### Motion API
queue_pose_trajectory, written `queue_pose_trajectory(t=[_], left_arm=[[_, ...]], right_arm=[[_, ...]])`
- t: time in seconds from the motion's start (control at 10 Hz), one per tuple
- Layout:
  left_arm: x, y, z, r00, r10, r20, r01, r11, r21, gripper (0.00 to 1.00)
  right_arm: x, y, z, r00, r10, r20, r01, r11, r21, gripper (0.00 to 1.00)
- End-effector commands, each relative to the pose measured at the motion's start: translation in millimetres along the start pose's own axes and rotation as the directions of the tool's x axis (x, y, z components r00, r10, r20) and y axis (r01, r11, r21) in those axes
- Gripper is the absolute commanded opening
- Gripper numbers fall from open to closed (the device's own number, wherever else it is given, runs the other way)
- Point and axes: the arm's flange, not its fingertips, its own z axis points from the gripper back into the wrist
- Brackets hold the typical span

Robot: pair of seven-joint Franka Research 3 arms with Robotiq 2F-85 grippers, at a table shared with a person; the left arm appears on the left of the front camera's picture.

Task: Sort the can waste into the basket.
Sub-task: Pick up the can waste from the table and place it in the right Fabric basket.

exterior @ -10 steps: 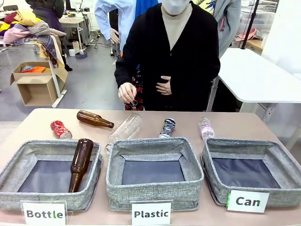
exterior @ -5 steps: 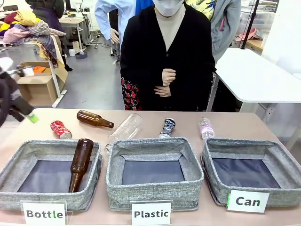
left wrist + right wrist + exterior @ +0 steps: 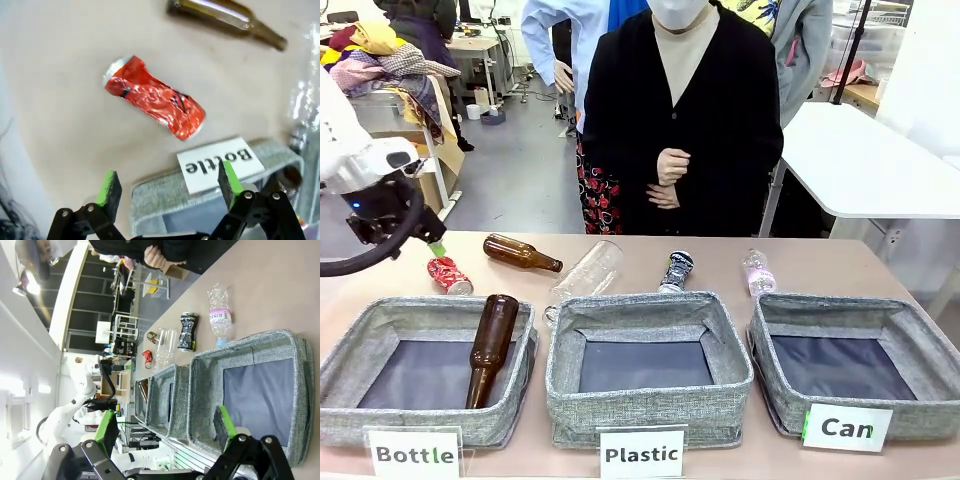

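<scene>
Front view: bottle (image 3: 522, 253) near red can (image 3: 449, 275)

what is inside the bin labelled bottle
One brown glass bottle, neck down on the dark floor, base up by the far right corner of the Bottle bin. The near wall hides the floor's front strip.

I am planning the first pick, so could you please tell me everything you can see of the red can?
The red can is a small metal drink can, crushed and creased, red with white marks and silver ends. It lies on its side on the tan table, just beyond the far rim of the Bottle basket but apart from it, left of a brown bottle. Only the table touches it; the left gripper hovers above, jaws open.
</scene>
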Motion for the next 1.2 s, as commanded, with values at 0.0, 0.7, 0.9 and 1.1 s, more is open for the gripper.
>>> queue_pose_trajectory(t=[0.0, 0.7, 0.9, 1.1], left_arm=[[23.6, -2.9, -9.4, 0.984, 0.176, 0.014, -0.176, 0.984, 0.006, 1.00], [59.6, 20.4, -70.7, 0.914, 0.405, 0.007, -0.403, 0.910, 0.094, 1.00], [65.3, 27.0, -85.9, 0.908, 0.419, -0.006, -0.414, 0.899, 0.139, 1.00], [67.8, 29.3, -93.9, 0.904, 0.427, -0.021, -0.420, 0.895, 0.152, 1.00]], right_arm=[[3.6, 0.4, -0.7, 1.000, 0.022, 0.018, -0.022, 0.999, 0.026, 1.00], [3.6, 0.4, -0.7, 1.000, 0.022, 0.018, -0.022, 0.999, 0.026, 1.00], [3.6, 0.4, -0.7, 1.000, 0.022, 0.018, -0.022, 0.999, 0.026, 1.00], [3.6, 0.4, -0.7, 1.000, 0.022, 0.018, -0.022, 0.999, 0.026, 1.00]])
